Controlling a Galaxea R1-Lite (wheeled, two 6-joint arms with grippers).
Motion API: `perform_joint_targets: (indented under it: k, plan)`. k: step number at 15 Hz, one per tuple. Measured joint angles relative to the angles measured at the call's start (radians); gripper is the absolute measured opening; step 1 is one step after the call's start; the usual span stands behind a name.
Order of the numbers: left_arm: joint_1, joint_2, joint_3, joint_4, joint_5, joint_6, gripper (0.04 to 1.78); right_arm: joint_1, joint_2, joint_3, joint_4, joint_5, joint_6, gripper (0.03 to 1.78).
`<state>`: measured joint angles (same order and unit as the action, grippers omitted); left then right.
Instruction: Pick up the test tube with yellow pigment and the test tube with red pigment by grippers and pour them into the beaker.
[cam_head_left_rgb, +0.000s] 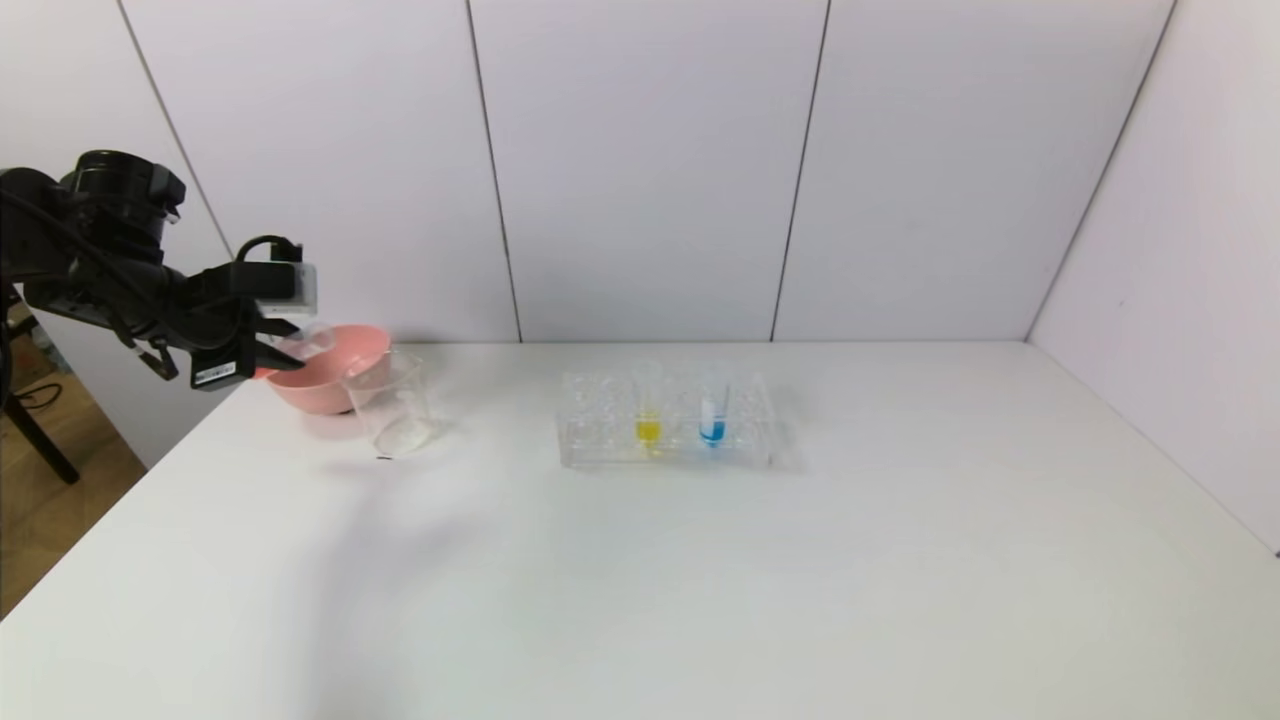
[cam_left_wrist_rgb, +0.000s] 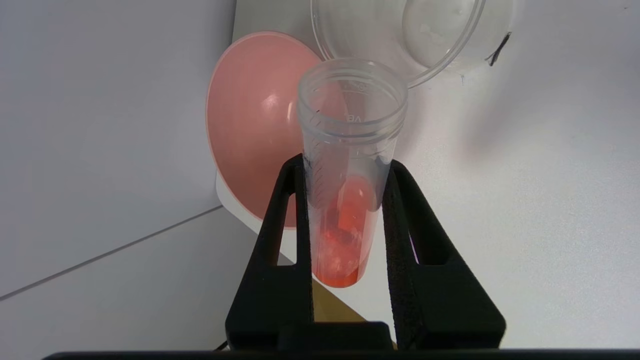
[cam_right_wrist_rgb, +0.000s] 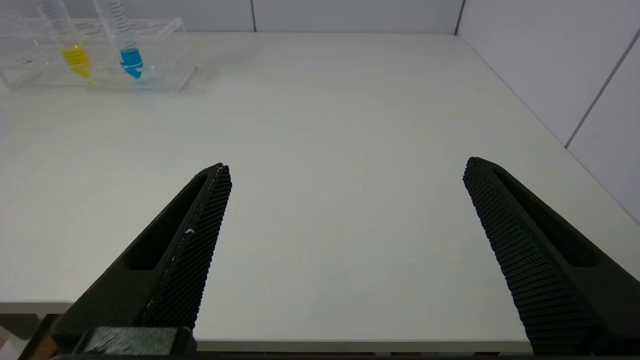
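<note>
tubes three (one red), one beaker

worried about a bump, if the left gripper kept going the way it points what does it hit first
Probably the pink bowl: the left gripper, shut on the red tube, aims at its rim, the beaker just beside. Depth is unclear.

Clear glossy plastic test tube with red pigment, matt white table, textured black tool fingers
</note>
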<state>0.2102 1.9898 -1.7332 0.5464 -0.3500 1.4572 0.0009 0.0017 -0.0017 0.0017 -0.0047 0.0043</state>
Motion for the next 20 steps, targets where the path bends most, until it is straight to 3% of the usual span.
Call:
perform_joint_targets:
  k: [15,20]
  plan:
    - [-0.033,0.018,-0.058,0.060,0.060,0.033,0.43,0.000,0.000,0.000,0.000,0.000,0.000,1.70]
    - [-0.052,0.026,-0.084,0.096,0.142,0.036,0.43,0.000,0.000,0.000,0.000,0.000,0.000,1.70]
